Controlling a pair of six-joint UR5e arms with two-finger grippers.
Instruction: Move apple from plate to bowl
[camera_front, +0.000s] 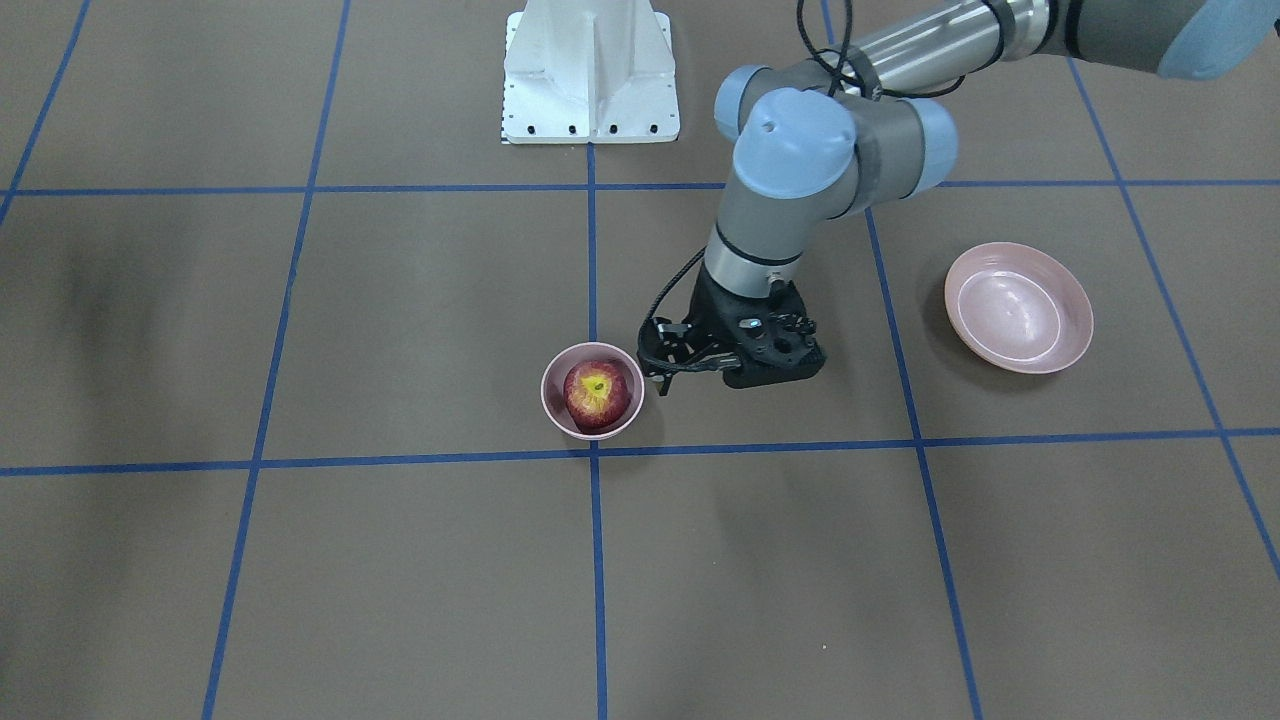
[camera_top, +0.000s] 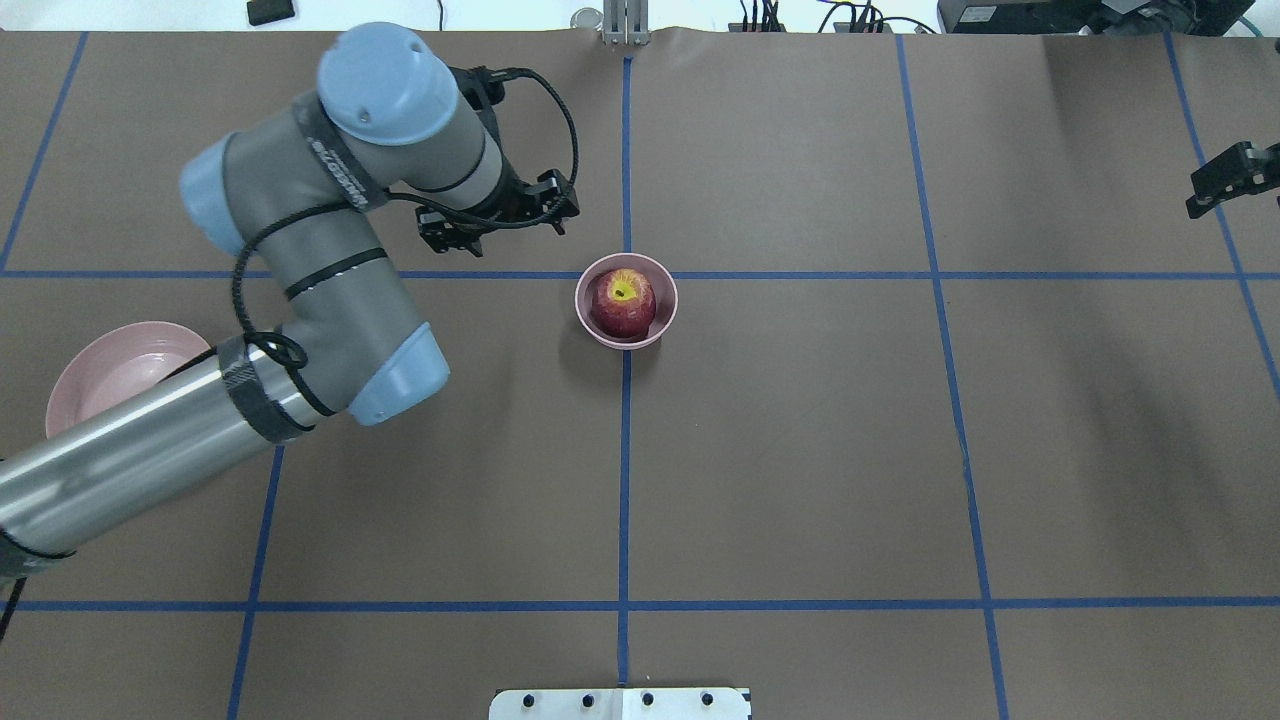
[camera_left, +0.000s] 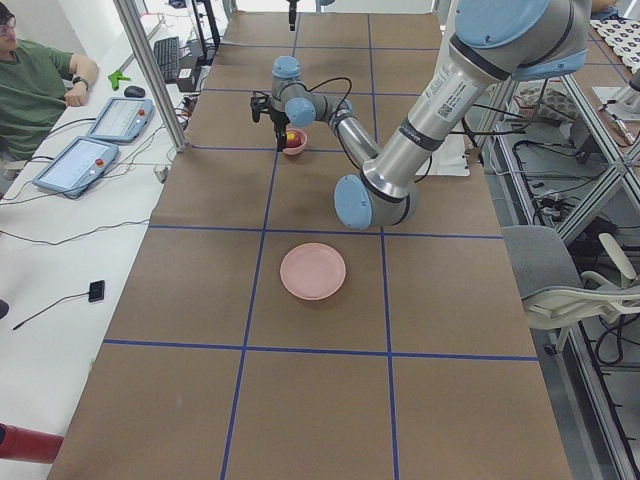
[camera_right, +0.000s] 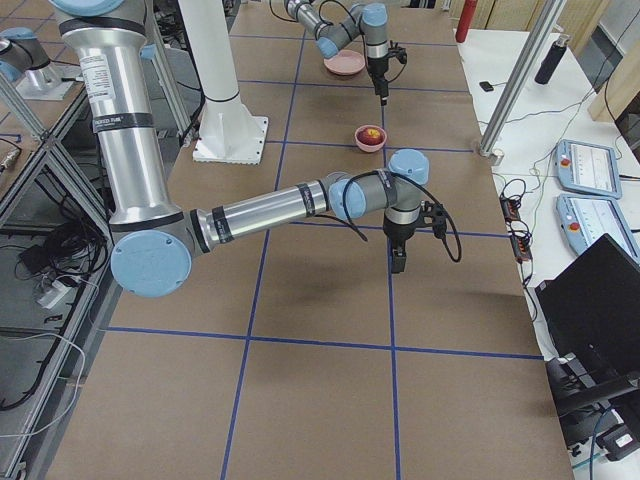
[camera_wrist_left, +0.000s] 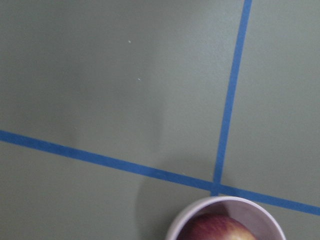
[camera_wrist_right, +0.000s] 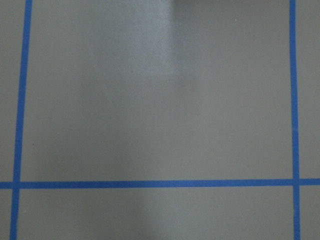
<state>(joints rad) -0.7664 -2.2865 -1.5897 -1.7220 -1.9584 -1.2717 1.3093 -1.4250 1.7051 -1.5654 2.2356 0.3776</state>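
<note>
The dark-red apple (camera_front: 596, 392) with a yellow-green stem patch sits inside the small deep pink bowl (camera_front: 548, 396) at the table's middle; both also show in the overhead view, apple (camera_top: 622, 300) in bowl (camera_top: 669, 300). The wide pink plate (camera_front: 1018, 308) lies empty on the robot's left side. My left gripper (camera_front: 655, 362) hangs just beside the bowl, off the apple, its fingers apart and holding nothing. In the left wrist view only the bowl's rim (camera_wrist_left: 220, 201) and the apple's top (camera_wrist_left: 215, 229) show at the bottom edge. My right gripper (camera_top: 1232, 180) hovers far to the right; it is empty, but I cannot tell whether it is open or closed.
The table is brown paper with a blue tape grid. A white robot base mount (camera_front: 590, 75) stands at the robot's side. My left arm's forearm (camera_top: 140, 450) partly covers the plate (camera_top: 105, 375) in the overhead view.
</note>
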